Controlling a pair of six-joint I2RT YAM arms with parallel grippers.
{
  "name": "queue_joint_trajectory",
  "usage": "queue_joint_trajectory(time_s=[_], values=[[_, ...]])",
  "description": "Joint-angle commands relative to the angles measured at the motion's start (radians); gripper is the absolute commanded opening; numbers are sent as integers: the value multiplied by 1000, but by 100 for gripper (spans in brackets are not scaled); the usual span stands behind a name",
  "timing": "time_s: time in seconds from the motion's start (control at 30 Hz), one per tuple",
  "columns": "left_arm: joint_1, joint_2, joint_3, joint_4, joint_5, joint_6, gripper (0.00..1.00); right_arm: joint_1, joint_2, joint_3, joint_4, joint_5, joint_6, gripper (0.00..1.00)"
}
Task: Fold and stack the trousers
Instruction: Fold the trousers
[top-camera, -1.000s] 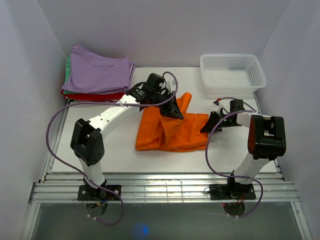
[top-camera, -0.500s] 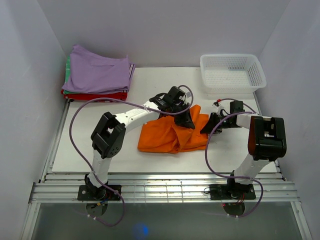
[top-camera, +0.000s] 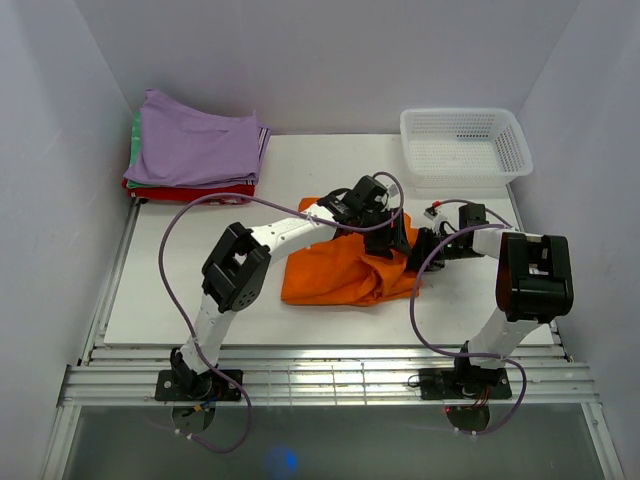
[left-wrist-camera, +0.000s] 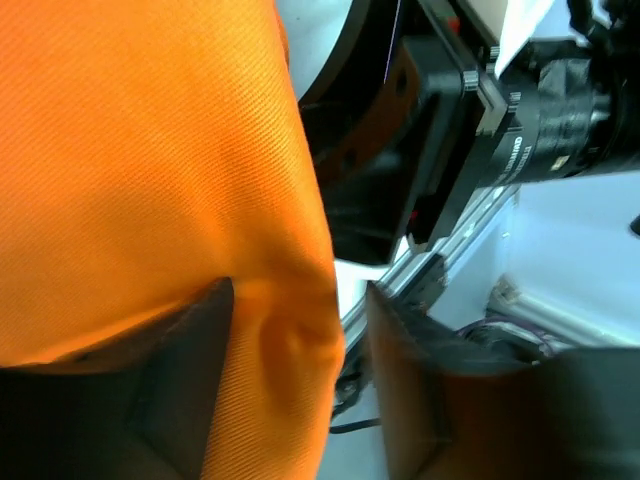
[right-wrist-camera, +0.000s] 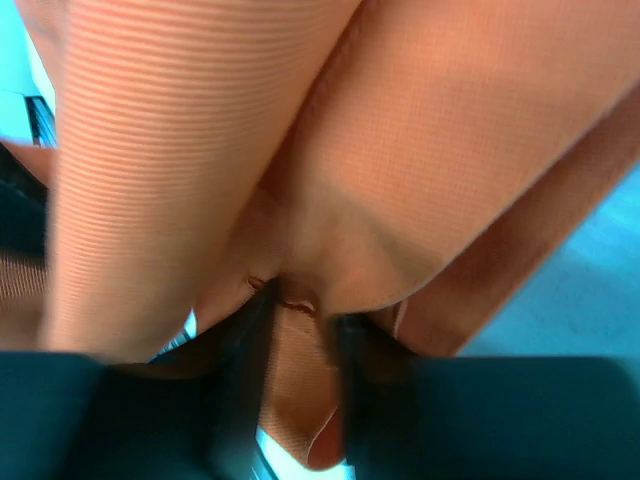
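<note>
The trousers (top-camera: 335, 278) lie in a crumpled orange heap on the white table (top-camera: 190, 300), around its middle and a little toward the right edge. In the top view, the left gripper (top-camera: 400, 240) is down on the right end of the heap, and the right gripper (top-camera: 421, 250) meets it there from the right side. The two are so close that their fingers are hidden behind the black bodies. At the far left corner there is a pile of folded garments with a lilac one (top-camera: 195, 145) on top, and at the far right corner a white basket (top-camera: 460, 116).

In the left wrist view, the trousers (left-wrist-camera: 150, 180) fill the left half. The left gripper (left-wrist-camera: 295, 330) has its fingers (left-wrist-camera: 180, 390) clearly apart. A hanging fold of cloth lies between them, against the left finger and free of the right one. Behind it, a black body with a lens (left-wrist-camera: 540, 140) is cut off by the frame.

In the right wrist view, the trousers (right-wrist-camera: 420, 150) cover nearly everything, blurred. The right gripper (right-wrist-camera: 300, 350) shows dark fingers (right-wrist-camera: 235, 390) a little apart, with a narrow fold between them. I cannot tell whether they press it.
</note>
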Motion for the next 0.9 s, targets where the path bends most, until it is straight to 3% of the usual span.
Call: queue_joint_trajectory(time_s=[0.0,0.07,0.1,0.2,0.3,0.37,0.53,0.87], values=[[1,-52,52,35,-18,62,69,-29,-49,56,-147,28,-104,42],[12,-104,22,16,-20,156,86,-110,-70,125,-289,79,-226,48],[18,-170,3,10,-23,185,96,-141,-75,153,-337,97,-271,56],[59,-322,-81,7,5,305,98,-262,-73,292,-524,165,-444,64],[154,-429,-199,5,46,353,98,-304,-75,421,-648,173,-521,65],[249,-503,-259,-5,95,386,98,-271,-92,476,-689,112,-517,68],[427,-572,-415,-120,51,438,96,-85,-105,463,-666,142,-346,72],[510,-691,-737,-82,5,469,95,105,-27,382,-549,240,-166,82]])
